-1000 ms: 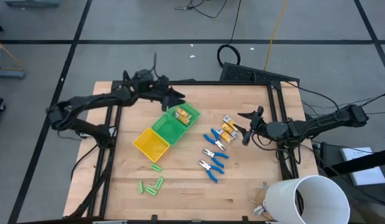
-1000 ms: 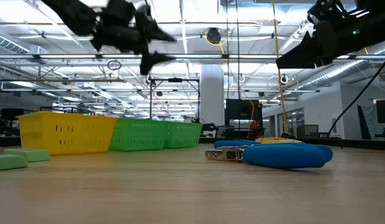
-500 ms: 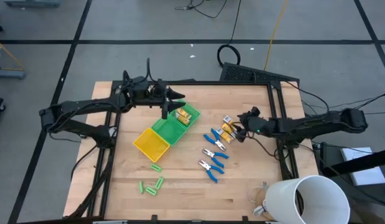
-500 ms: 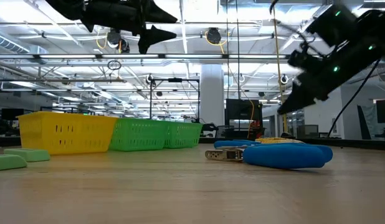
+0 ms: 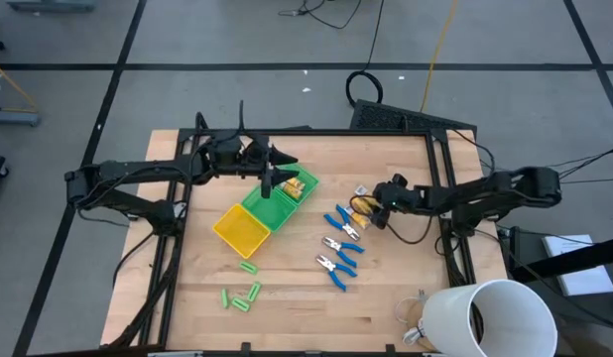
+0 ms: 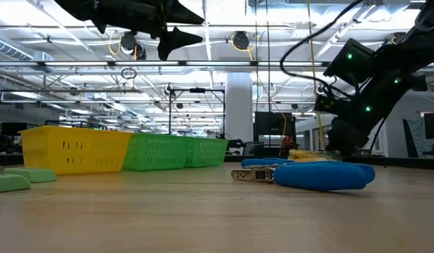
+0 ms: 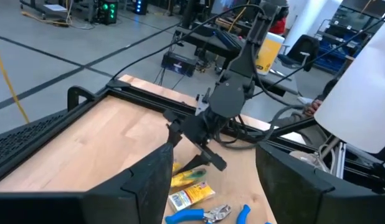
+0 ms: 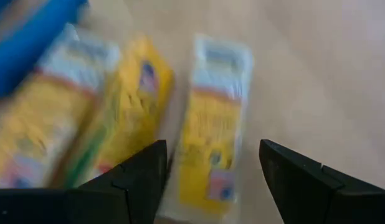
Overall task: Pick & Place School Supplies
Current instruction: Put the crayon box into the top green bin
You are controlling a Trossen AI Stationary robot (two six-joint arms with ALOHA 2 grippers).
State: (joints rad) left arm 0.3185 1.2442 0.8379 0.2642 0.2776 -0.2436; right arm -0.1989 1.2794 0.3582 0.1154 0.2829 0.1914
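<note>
From above, the wooden table (image 5: 376,288) carries the compartment tray (image 5: 263,208): its yellow bin and the green one beside it look bare, and the far green one holds yellow-orange pieces partly hidden by the left gripper (image 5: 274,176), which hangs over that bin with fingers apart and nothing between them. The right gripper (image 5: 370,212) covers most of the yellow-orange packets (image 5: 358,203) near the table's right side; its fingers spread wide over them, and a grip cannot be made out. Three blue-handled pliers (image 5: 339,241) lie between the packets and the tray. Light-green sticks (image 5: 243,295) lie scattered near the front edge. A big white cup (image 5: 482,317) sits cut off at the front right corner.

At table height, the nearest blue pliers (image 6: 308,174) block the packets almost wholly; only a yellow sliver shows behind them. The right arm (image 6: 364,91) comes down there. Two green sticks (image 6: 17,178) sit at the left edge, cut off. Behind lies a hall of ceiling lights.

The left wrist view looks across bare wood to the right arm's gripper (image 7: 199,146) lowered onto packets (image 7: 187,186), with benches and cables beyond.

The right wrist view is blurred: three packets (image 8: 211,124) lie side by side close under its wide-set fingers (image 8: 139,180), with a blue handle (image 8: 30,43) beside them.
</note>
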